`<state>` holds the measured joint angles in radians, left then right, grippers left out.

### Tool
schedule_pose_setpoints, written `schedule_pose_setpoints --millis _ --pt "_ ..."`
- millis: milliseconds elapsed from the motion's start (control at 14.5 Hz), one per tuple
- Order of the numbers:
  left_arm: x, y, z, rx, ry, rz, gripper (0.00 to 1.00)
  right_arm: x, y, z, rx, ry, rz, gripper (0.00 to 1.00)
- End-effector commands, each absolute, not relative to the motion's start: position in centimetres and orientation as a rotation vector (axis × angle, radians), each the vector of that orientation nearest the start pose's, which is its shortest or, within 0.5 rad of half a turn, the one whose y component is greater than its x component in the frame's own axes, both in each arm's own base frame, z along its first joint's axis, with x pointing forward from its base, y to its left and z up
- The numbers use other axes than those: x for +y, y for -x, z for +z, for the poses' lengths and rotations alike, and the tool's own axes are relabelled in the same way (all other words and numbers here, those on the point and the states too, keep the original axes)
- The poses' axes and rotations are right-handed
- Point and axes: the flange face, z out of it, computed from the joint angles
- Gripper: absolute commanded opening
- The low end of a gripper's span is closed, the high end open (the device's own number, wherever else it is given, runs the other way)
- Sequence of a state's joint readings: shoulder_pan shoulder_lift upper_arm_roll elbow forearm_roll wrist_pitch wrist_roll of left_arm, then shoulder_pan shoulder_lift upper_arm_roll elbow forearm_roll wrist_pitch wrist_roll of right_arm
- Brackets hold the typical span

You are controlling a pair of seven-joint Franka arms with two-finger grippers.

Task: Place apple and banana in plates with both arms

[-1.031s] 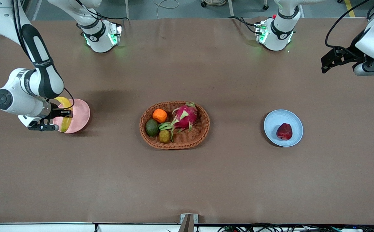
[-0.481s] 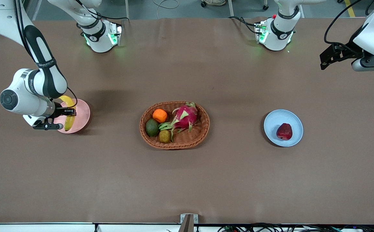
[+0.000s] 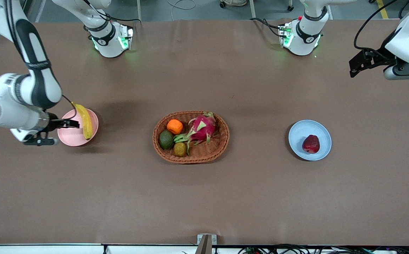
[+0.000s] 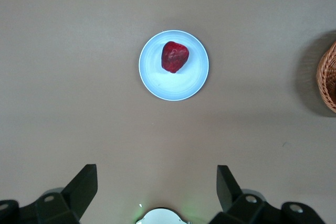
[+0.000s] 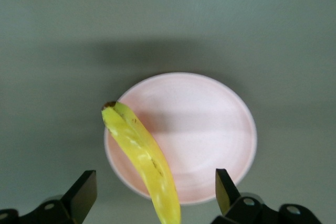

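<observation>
The yellow banana (image 3: 84, 120) lies on the pale pink plate (image 3: 71, 135), along the side toward the basket, with one tip past the rim. My right gripper (image 3: 54, 133) is open and empty, above the plate's edge at the right arm's end of the table. In the right wrist view the banana (image 5: 142, 156) lies on the pink plate (image 5: 210, 129) below the open gripper (image 5: 156, 195). The dark red apple (image 3: 311, 144) sits on the pale blue plate (image 3: 301, 129). My left gripper (image 3: 361, 63) is open and empty, high over the table, away from the apple (image 4: 174, 56) and blue plate (image 4: 173, 85).
An oval wicker basket (image 3: 222, 141) stands mid-table with a dragon fruit (image 3: 201, 128), an orange (image 3: 174, 126), an avocado (image 3: 166, 139) and a small brownish fruit (image 3: 180, 149). Its rim also shows in the left wrist view (image 4: 328, 77). Both arm bases stand along the edge farthest from the front camera.
My right gripper has let go of the banana and pulled back toward the table's end. The banana has shifted to the plate's basket side. My left gripper has barely moved.
</observation>
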<state>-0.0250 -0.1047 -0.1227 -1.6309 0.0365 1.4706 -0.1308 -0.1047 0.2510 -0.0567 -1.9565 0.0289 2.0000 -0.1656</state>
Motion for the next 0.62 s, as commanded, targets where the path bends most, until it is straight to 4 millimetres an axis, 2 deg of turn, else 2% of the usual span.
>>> schedule_pose_setpoints --millis 0,206,275,481,550 --pt "-7.5 -51.0 64.5 0.048 3.095 0.061 1.0 -9.5 -60.3 44.5 0.049 3.069 0.257 1.0" --pt "-7.3 -51.0 64.5 0.043 3.095 0.059 1.0 -9.5 -61.1 53.2 0.172 3.083 0.187 1.0" --pt "-7.4 -51.0 64.5 0.046 3.096 0.057 1.0 -9.6 -61.1 55.2 0.175 3.087 0.164 1.0" --pt "-7.5 -51.1 64.9 0.046 3.097 0.042 1.0 -9.8 -60.8 57.9 0.179 3.099 0.113 1.0" --pt "-7.4 -51.1 64.9 0.043 3.097 0.043 1.0 -9.6 -60.5 59.4 0.172 3.109 0.072 1.0"
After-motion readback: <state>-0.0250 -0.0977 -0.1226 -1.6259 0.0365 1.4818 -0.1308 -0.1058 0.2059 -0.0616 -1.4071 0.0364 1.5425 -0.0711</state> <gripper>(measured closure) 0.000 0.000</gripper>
